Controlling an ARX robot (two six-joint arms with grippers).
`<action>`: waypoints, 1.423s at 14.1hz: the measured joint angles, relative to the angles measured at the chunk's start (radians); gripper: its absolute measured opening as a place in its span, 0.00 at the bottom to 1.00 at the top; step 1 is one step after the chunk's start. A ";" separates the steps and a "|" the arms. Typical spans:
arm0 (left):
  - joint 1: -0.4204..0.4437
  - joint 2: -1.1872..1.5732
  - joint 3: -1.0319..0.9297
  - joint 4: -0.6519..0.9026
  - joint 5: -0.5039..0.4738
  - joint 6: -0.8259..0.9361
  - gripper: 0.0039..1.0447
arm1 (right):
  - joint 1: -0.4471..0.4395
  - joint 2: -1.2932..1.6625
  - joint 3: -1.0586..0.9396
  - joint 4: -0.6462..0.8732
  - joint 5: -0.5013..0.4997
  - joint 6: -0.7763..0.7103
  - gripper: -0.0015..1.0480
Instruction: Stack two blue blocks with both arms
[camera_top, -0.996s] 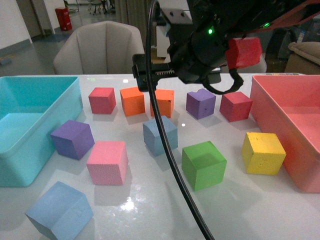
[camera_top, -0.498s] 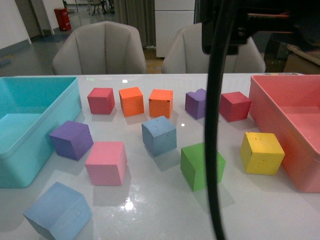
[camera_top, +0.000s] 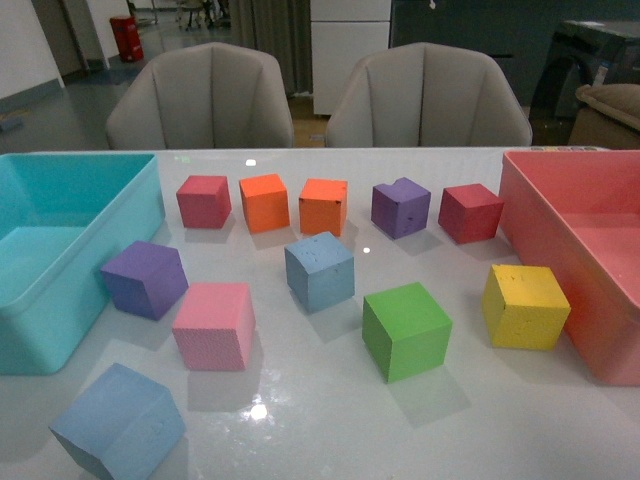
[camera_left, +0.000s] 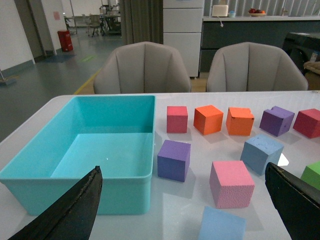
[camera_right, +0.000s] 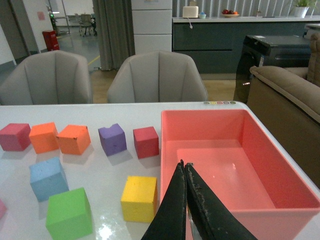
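The first blue block (camera_top: 319, 271) stands in the middle of the glossy white table (camera_top: 480, 420); the second blue block (camera_top: 118, 422), near the front left edge, is cut off in the left wrist view. Both are pitted foam cubes, and grey chairs (camera_top: 210, 95) stand behind. The left gripper (camera_left: 183, 170) is spread wide and empty, the right gripper (camera_right: 183, 167) pressed together on nothing.

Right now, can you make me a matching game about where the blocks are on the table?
Things:
1. yellow block
2. green block
3. notched purple block
4. nearest blue block

Places (front view):
A. back row, between an orange block and a dark red block
B. front left corner
C. beside the red bin
D. just left of the yellow block

Pairs: 1-C, 2-D, 3-A, 4-B
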 joint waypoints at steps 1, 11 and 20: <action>0.000 0.000 0.000 0.000 0.000 0.000 0.94 | -0.007 -0.012 -0.012 -0.005 -0.004 0.000 0.02; 0.000 0.000 0.000 0.000 0.000 0.000 0.94 | -0.122 -0.160 -0.093 -0.078 -0.124 0.000 0.02; 0.000 0.000 0.000 0.000 0.000 0.000 0.94 | -0.122 -0.355 -0.148 -0.198 -0.125 0.000 0.02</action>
